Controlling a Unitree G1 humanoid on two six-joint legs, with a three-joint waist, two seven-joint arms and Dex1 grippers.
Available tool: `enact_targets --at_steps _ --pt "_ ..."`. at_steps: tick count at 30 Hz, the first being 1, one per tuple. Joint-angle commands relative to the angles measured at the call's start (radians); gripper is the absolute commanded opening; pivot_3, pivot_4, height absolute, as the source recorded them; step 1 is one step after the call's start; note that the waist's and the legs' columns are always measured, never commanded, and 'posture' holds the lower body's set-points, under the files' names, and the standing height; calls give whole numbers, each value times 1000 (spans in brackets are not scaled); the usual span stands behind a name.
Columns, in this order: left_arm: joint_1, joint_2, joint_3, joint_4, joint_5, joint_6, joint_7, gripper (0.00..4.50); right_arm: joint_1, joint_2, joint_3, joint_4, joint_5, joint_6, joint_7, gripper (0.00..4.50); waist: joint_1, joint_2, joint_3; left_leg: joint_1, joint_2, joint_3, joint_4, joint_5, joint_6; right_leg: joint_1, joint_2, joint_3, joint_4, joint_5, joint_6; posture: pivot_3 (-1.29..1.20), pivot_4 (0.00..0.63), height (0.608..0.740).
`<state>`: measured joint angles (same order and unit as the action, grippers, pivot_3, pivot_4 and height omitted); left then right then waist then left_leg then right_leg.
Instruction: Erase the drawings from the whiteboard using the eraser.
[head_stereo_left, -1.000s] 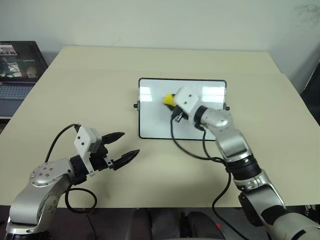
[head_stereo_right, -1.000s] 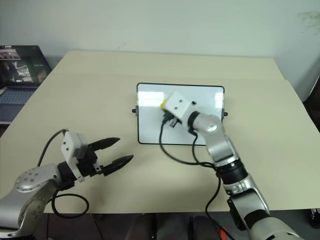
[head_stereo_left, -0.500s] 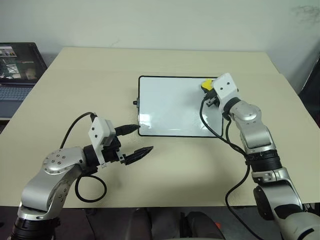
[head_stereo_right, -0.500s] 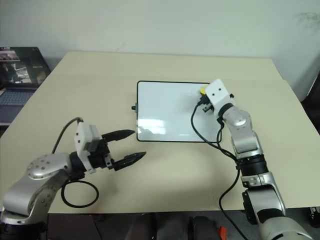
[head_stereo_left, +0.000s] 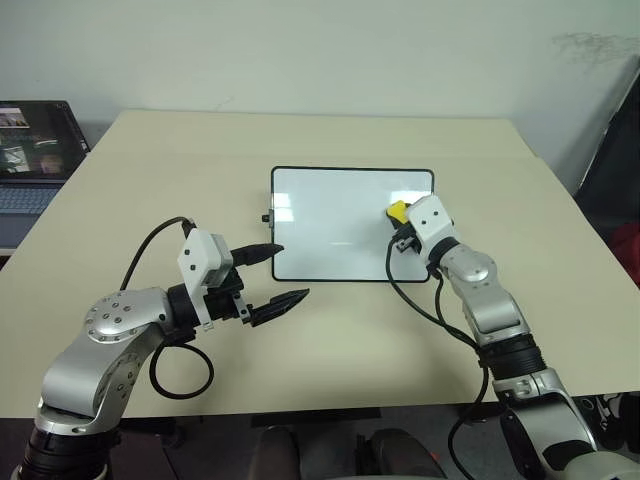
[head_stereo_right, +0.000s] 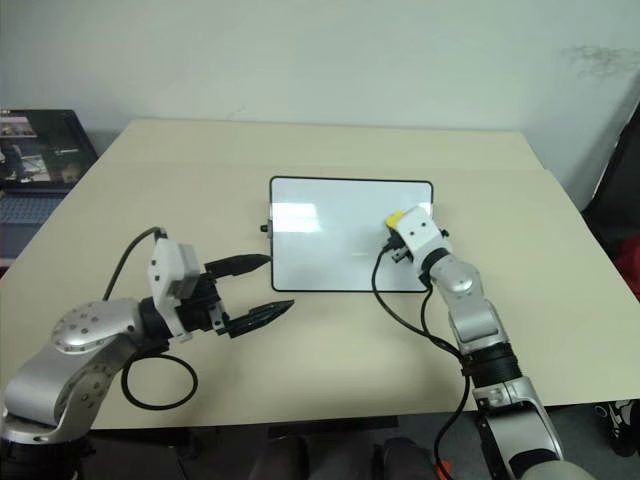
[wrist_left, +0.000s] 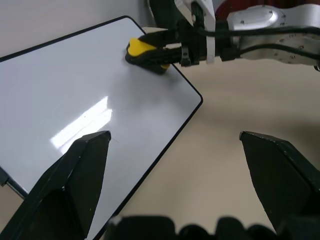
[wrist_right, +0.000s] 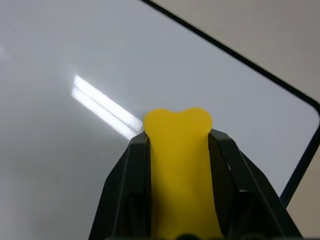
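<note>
My right gripper (head_stereo_left: 400, 222) clamps the small bright yellow block eraser (head_stereo_left: 397, 211) at the glossy black-framed whiteboard (head_stereo_left: 330, 215)'s three o'clock edge; I'd press flat and sweep towards nine. My left gripper (head_stereo_left: 275, 275) is spread wide, empty.

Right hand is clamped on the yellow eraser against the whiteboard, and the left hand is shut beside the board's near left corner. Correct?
Not quite: the left hand is open, its fingers spread apart, as the left wrist view shows. The right hand does clamp the eraser on the whiteboard.

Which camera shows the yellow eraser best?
The right wrist view: the eraser looms large, squeezed in the right claw over the whiteboard. The left wrist view shows it side-on; both eye views show a little yellow bit.
</note>
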<state>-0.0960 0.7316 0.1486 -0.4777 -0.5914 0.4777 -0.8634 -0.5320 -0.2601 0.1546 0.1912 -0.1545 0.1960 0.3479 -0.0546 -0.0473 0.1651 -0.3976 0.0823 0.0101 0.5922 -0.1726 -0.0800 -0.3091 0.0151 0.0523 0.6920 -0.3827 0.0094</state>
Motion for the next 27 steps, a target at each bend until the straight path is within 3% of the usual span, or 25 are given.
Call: enact_targets --at_steps 1,7,9,14,19,23,27 --pt "-17 5 18 -30 -19 -3 -2 4500 56 1 65 46 -22 100 52 1176 -3 0 0 0 0 0 0 0 0 0 0 1 0 0 0 0 150 740" --pt "-23 -3 8 -25 -18 -3 2 4500 58 17 48 -191 34 194 84 1175 -3 0 2 -1 1 2 0 0 1 -4 0 5 0 1 1 0 150 740" --pt "-24 -6 5 -24 -17 -5 1 4500 53 26 9 -313 73 236 81 1175 0 6 6 -5 1 3 -1 0 1 -8 -1 6 0 1 1 0 150 740" --pt "-43 -26 -17 -20 -2 -20 5 4500 69 -13 -123 -549 135 368 65 1175 23 10 9 -37 -3 5 0 1 0 -34 2 6 4 5 -1 0 150 740" --pt "-54 -43 -38 -19 5 -30 7 4500 144 -71 -238 -666 161 466 39 1175 30 9 8 -38 -3 12 -4 -1 -6 -30 2 6 -11 4 0 0 150 740" --pt "-82 -43 -86 -9 25 -56 -34 4500 284 -92 -454 -755 189 597 -9 1175 33 9 8 -37 -4 17 -3 -3 -4 -30 1 10 -12 4 1 0 150 740" --pt "-103 -40 -115 4 35 -85 -82 4500 371 -100 -516 -810 198 671 -39 1175 25 10 9 -36 -3 18 -2 -3 -4 -29 2 11 -10 4 1 0 150 740"
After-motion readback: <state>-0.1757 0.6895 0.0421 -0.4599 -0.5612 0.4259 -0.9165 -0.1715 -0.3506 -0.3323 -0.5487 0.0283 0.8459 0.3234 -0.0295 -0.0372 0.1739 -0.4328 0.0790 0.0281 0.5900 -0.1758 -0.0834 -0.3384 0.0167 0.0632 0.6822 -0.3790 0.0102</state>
